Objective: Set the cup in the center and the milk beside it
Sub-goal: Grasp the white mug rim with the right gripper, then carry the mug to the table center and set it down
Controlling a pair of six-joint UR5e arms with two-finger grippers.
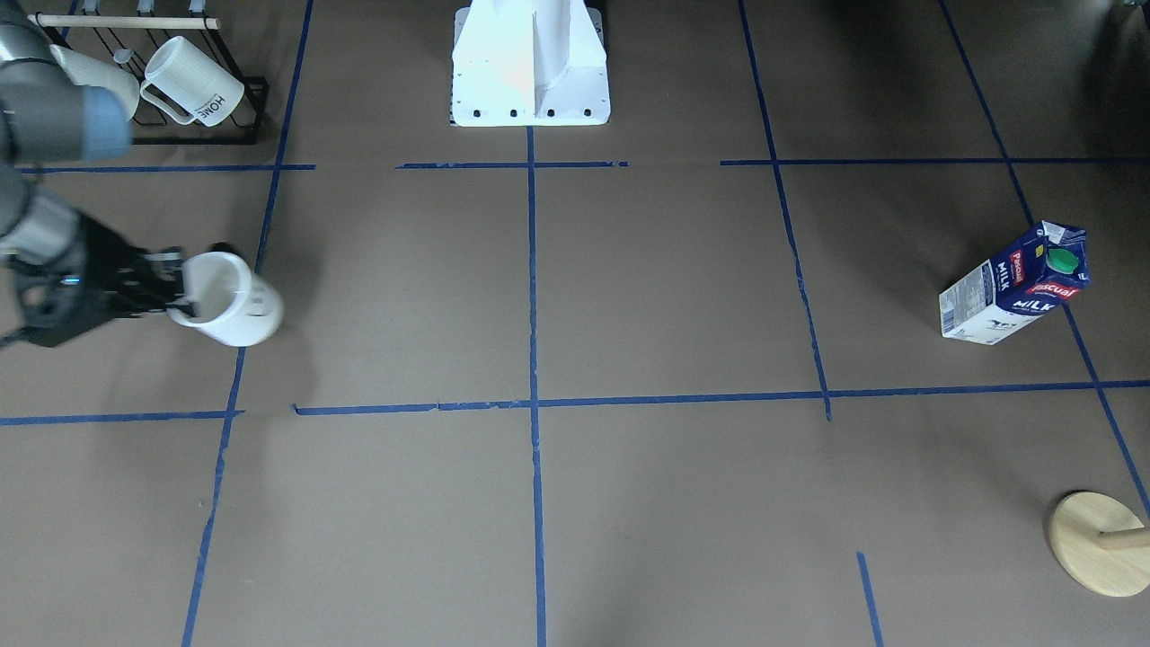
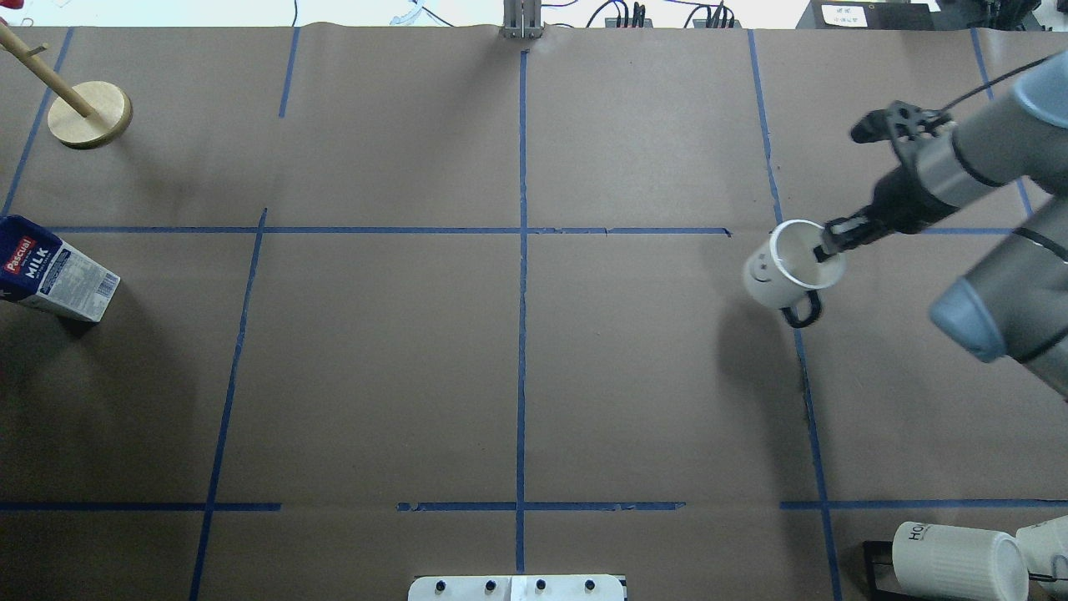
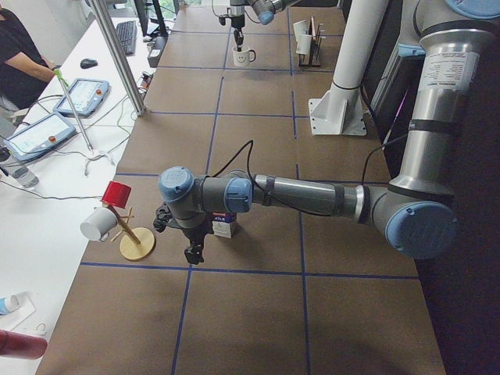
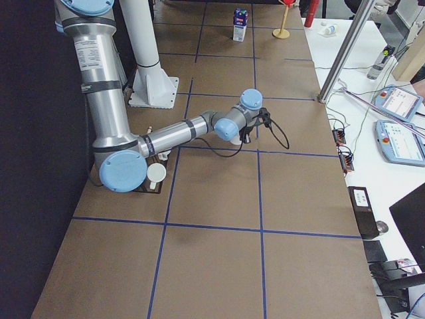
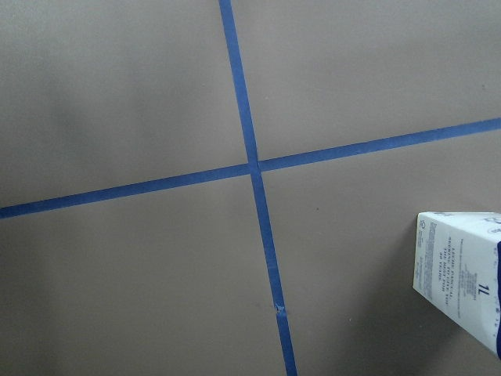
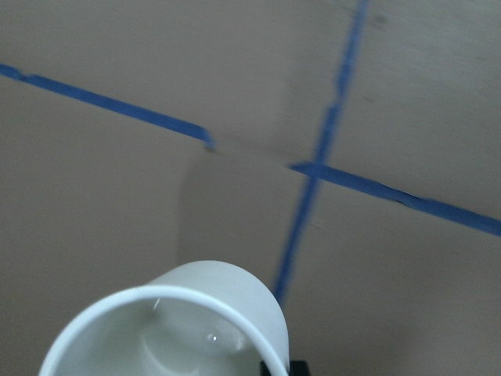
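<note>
Visibly empty, the cup [image 2: 772,280] is held by the right hand [image 2: 826,249], fingers clamped on its rim.

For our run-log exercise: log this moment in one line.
right gripper: shut on cup, right of centre | left gripper: state unclear | milk: upright, far left, ungripped

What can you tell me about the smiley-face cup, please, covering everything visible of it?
The cup is a smooth, glossy white mug, ceramic by its look, with a small black smiley face on its side and a black handle. It is tipped over and empty. The right gripper pinches its rim, one finger inside. It is over a blue tape line on the robot's right, well short of the centre. Whether it touches the table is unclear.
</note>
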